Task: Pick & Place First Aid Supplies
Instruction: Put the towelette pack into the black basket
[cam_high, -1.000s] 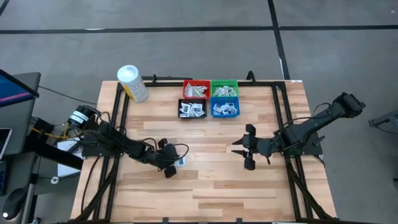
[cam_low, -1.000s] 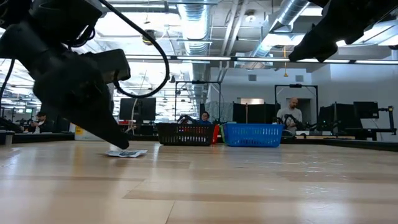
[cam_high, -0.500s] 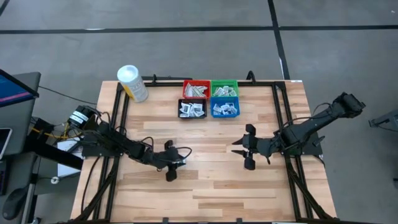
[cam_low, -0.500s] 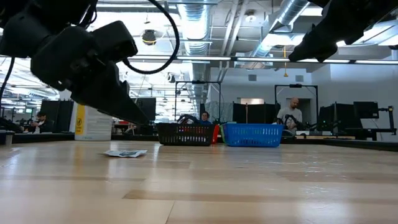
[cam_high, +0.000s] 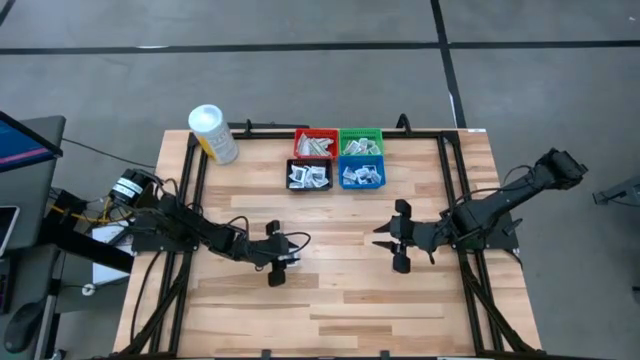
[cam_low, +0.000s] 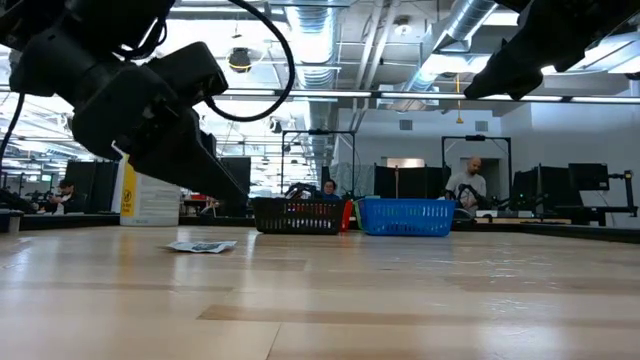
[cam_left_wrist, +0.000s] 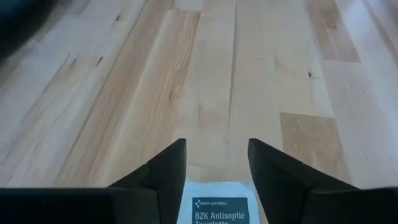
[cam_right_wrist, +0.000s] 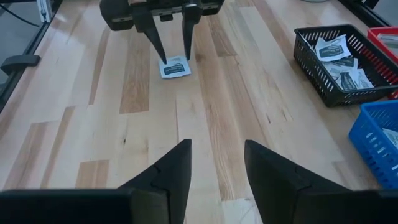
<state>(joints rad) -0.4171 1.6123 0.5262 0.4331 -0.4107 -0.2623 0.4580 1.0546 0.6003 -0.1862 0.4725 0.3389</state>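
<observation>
- Antiseptic towelette packet (cam_high: 290, 260), high view: it lies flat on the bare counter (cam_high: 330, 310), just at the fingertips of the left hand (cam_high: 281, 262), well short of the four bins. The black bin (cam_high: 309, 174) and blue bin (cam_high: 361, 174) hold other packets. The right hand (cam_high: 388, 248) waits mid-counter, holding nothing.
- Low view: the packet (cam_low: 204, 246) rests on the wood; the left hand (cam_low: 225, 190) hangs above and beside it, not touching.
- Left wrist view: the fingers (cam_left_wrist: 168, 165) stand parted and empty, the packet (cam_left_wrist: 219, 209) between them.
- Right wrist view: its own fingers (cam_right_wrist: 172, 171) are apart, gripping nothing.
- Judgement: the packet is not yet in hand. Next comes lowering onto the thin packet, closing, then carrying it to a bin.
</observation>
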